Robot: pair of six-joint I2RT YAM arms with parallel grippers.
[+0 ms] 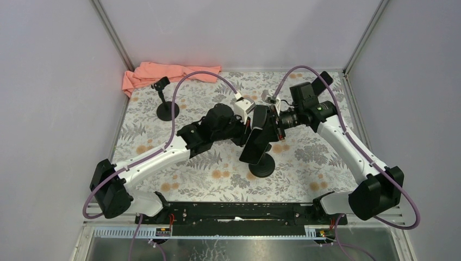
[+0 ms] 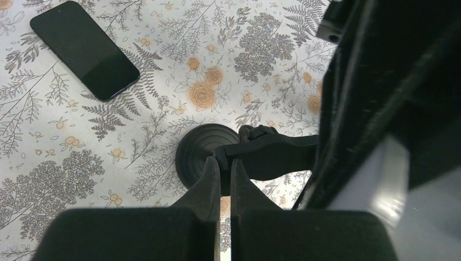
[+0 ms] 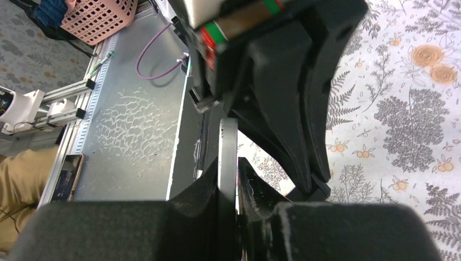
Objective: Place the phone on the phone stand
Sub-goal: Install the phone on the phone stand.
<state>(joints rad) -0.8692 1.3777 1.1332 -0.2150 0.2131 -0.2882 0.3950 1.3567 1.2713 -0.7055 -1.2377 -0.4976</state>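
Phone (image 1: 256, 140): a thin, flat, dark slab with a glossy face is being held tilted over the middle of the table (image 1: 321, 163), directly above the phone stand.
Phone edge (image 3: 228, 142): in the right wrist view it is being seen edge-on as a narrow grey metallic strip.
Right tool (image 3: 228, 163): it is being kept pinched on the phone's two flat faces, one black padded finger on each side.
Left tool (image 2: 224, 166): its wedge-shaped matte black fingers are being pressed together with only a sliver of light between them. The tips are touching the stand's holder arm, and whether any part is being gripped cannot be told.
Phone stand (image 2: 197, 155): a round, ribbed black base is being rested on the table near its middle, with a black holder arm reaching out above it.
Second phone (image 2: 84, 50): a black rectangle with rounded corners is being left flat on the table, well apart from the stand's base.
Second stand (image 1: 164, 106): a slim upright post on a round black base is being kept near the far-left corner.
Cloth (image 1: 163, 72): soft, crumpled, salmon-coloured fabric is being bunched against the far edge.
Table surface: a print of grey ferns and orange flowers is being shown.
Edges: the table is being enclosed by plain grey walls on the left, far and right sides.
Open room: bare print is being shown along the near edge and by the right edge.
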